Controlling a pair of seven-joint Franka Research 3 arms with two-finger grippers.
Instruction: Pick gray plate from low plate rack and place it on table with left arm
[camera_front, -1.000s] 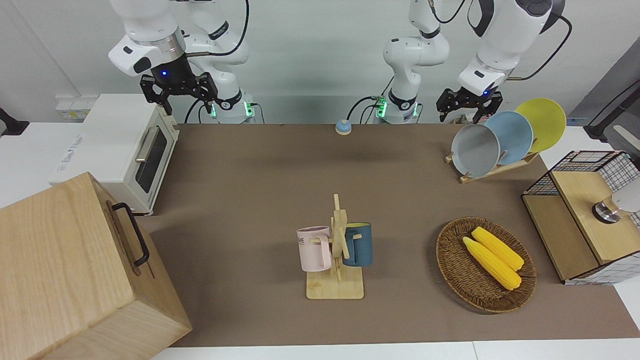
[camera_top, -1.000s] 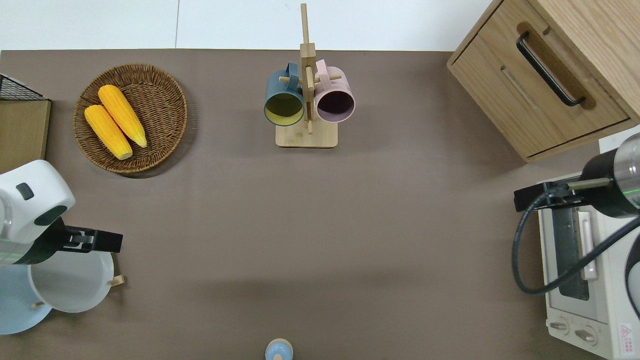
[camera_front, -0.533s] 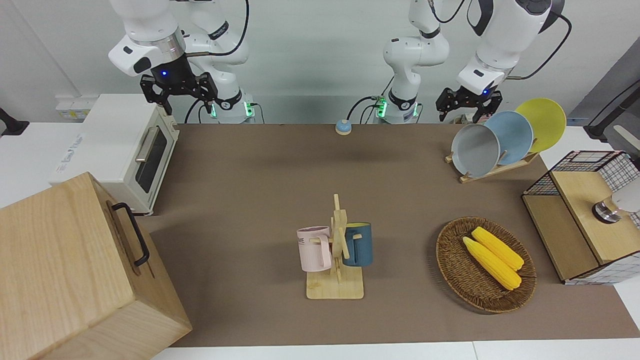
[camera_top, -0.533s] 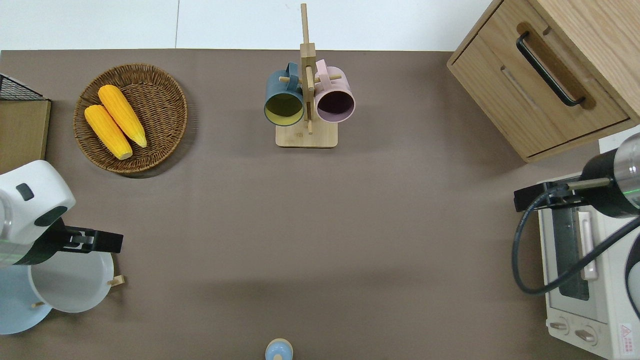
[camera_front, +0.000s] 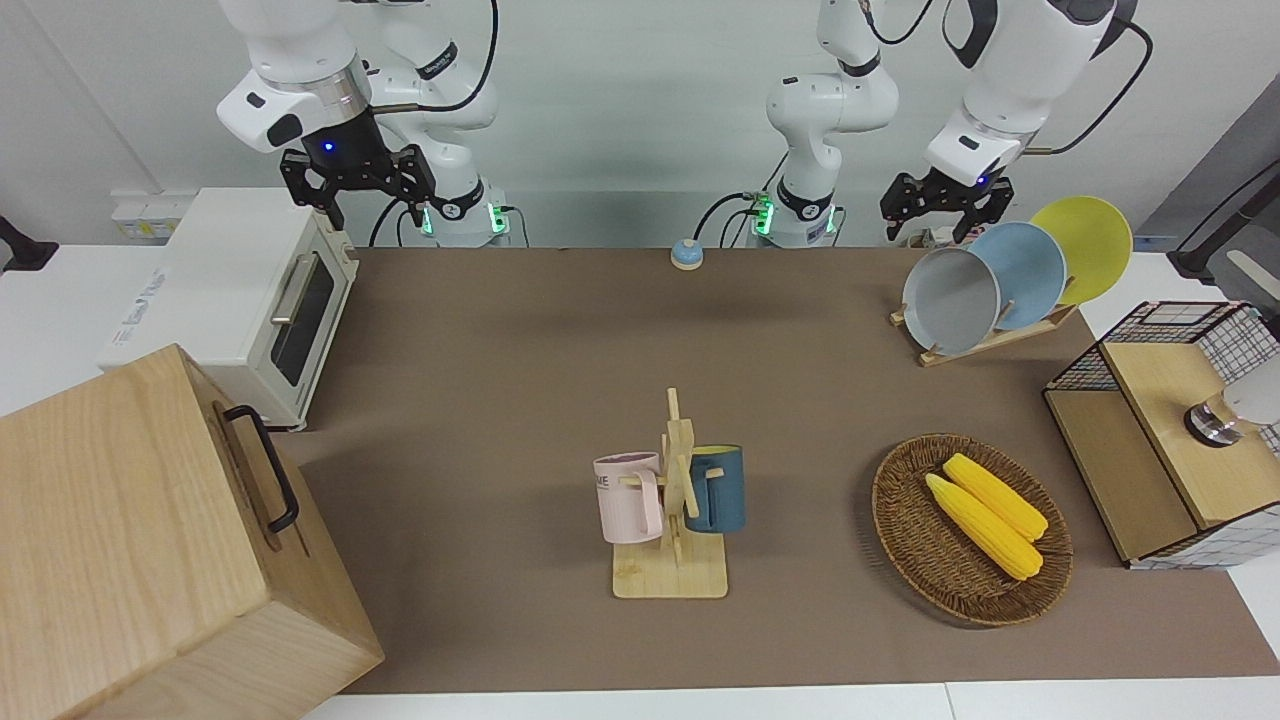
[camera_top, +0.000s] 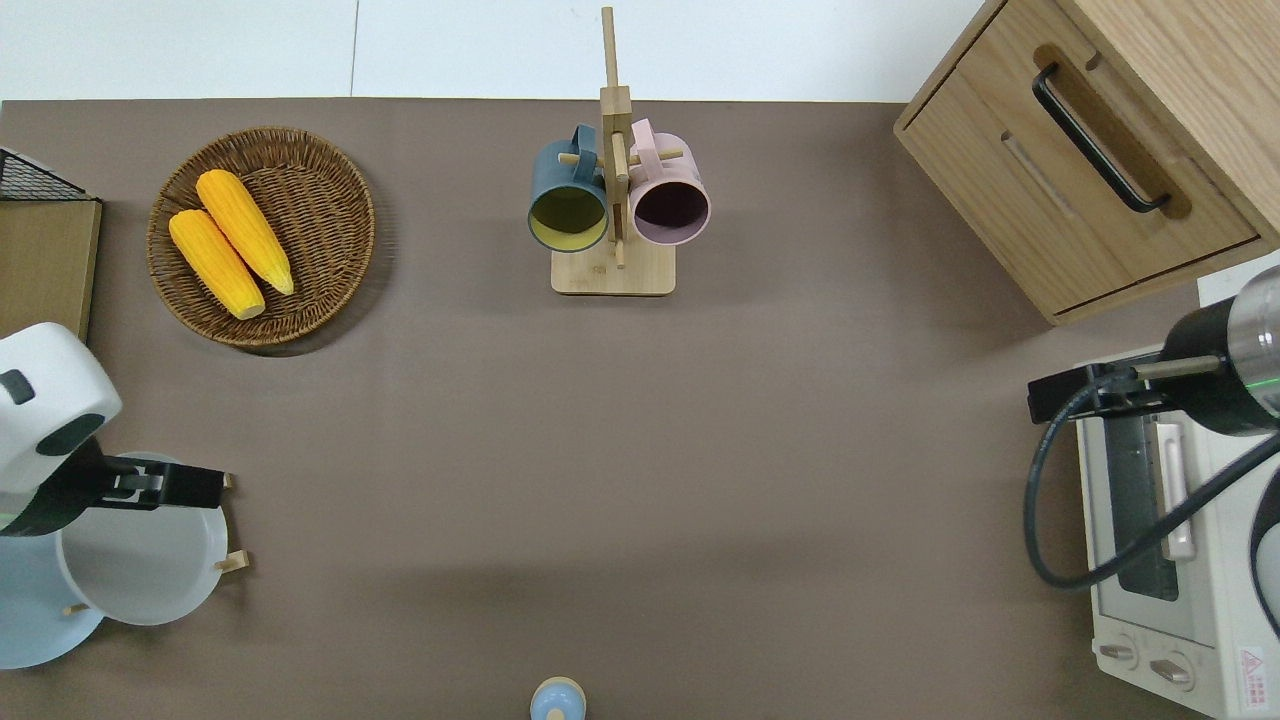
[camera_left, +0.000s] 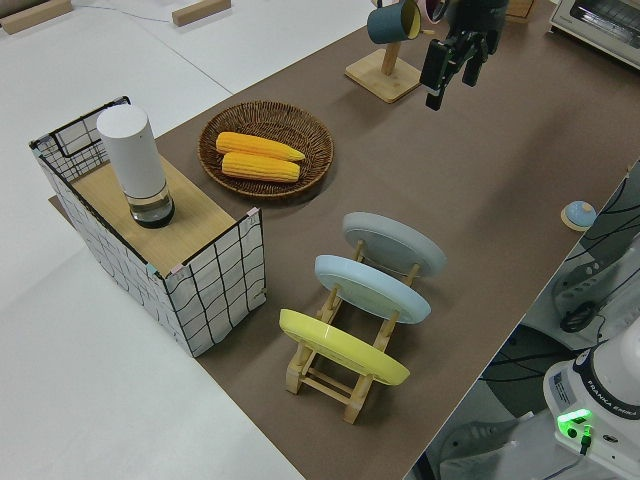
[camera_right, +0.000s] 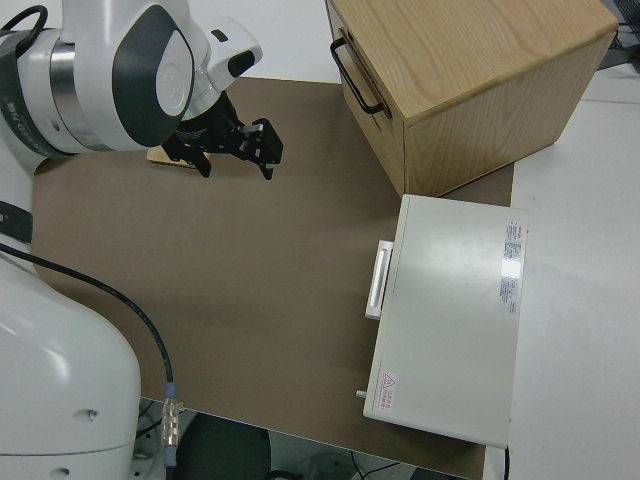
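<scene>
The gray plate (camera_front: 950, 300) stands on edge in the low plate rack (camera_front: 990, 340), in the slot toward the table's middle. It also shows in the overhead view (camera_top: 140, 560) and in the left side view (camera_left: 393, 243). My left gripper (camera_front: 935, 225) is open and empty in the air. The overhead view shows the left gripper (camera_top: 170, 487) over the gray plate's rim that lies farther from the robots. The left side view shows the left gripper (camera_left: 452, 75) well above the brown table (camera_front: 560, 340). My right arm is parked, its gripper (camera_front: 365, 205) open.
A light-blue plate (camera_front: 1025, 272) and a yellow plate (camera_front: 1085, 245) stand in the same rack. A wicker basket (camera_front: 900, 520) with two corn cobs, a wire-sided box (camera_front: 1150, 440), a mug tree (camera_front: 675, 500), a toaster oven (camera_front: 240, 300), a wooden cabinet (camera_front: 150, 540) and a small bell (camera_front: 686, 254) stand around.
My left gripper has hardly moved; it is over the gray plate's rim. The plates and the right arm have not moved.
</scene>
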